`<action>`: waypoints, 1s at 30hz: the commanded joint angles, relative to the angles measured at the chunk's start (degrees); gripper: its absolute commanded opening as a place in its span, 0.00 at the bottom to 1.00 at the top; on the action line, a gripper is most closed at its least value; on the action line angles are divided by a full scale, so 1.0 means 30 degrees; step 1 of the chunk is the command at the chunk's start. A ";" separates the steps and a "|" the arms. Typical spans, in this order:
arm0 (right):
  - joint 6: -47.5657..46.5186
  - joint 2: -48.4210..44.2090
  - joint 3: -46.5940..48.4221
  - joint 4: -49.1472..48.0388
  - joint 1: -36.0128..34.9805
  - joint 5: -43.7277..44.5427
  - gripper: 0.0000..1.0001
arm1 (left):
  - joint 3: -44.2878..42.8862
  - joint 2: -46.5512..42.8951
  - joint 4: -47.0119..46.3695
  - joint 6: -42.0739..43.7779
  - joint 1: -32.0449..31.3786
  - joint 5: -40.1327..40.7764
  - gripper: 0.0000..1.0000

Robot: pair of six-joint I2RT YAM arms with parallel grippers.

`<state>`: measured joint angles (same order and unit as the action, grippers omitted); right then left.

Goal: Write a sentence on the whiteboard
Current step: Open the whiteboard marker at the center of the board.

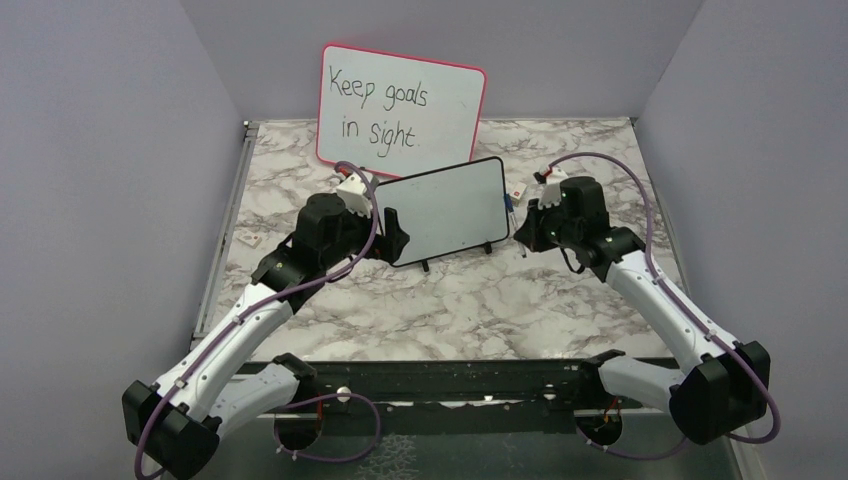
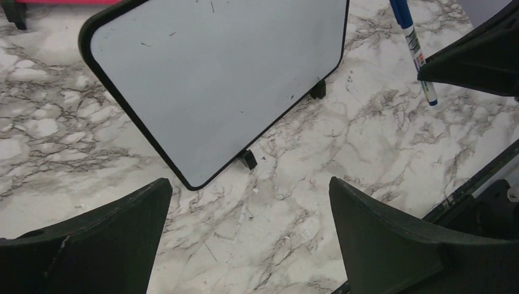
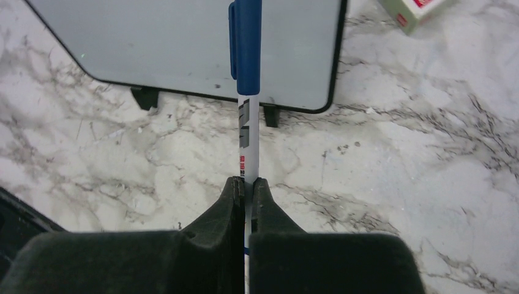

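The small black-framed whiteboard (image 1: 445,205) stands on little feet mid-table, and its face is blank. No blue sentence shows on it in any view. It also shows in the left wrist view (image 2: 214,73) and the right wrist view (image 3: 183,43). My left gripper (image 1: 397,232) is open and empty by the board's lower left corner, which lies just ahead of the spread fingers (image 2: 251,184). My right gripper (image 1: 520,228) is shut (image 3: 246,182) on a white marker (image 3: 246,92) with a blue cap, held right of the board. The marker's capped end points at the board.
A larger pink-framed whiteboard (image 1: 400,105) with black handwriting leans on the back wall. A small white and red box (image 1: 517,190) lies right of the small board, also seen in the right wrist view (image 3: 416,9). Another small white piece (image 1: 250,240) lies at the left edge.
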<state>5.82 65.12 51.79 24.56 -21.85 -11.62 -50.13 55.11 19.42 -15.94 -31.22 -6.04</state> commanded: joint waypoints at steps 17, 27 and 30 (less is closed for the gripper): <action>-0.7411 0.2183 0.2562 -0.1301 -0.6004 -0.3880 0.01 | -0.0919 0.2123 -0.2593 -0.3663 0.0615 -0.5743 0.86; -0.8786 0.1649 0.1871 -0.2118 -0.6918 -0.4191 0.01 | -0.0264 0.2977 -0.5225 -0.5359 0.1362 -0.9693 0.63; -0.8849 0.1573 0.1782 -0.2257 -0.7029 -0.4313 0.01 | -0.0187 0.3271 -0.5505 -0.5587 0.1385 -1.0272 0.51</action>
<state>-18.74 71.40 58.00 20.40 -42.35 -22.52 -51.00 63.66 7.29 -30.46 -27.44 -30.48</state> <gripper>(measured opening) 0.038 0.577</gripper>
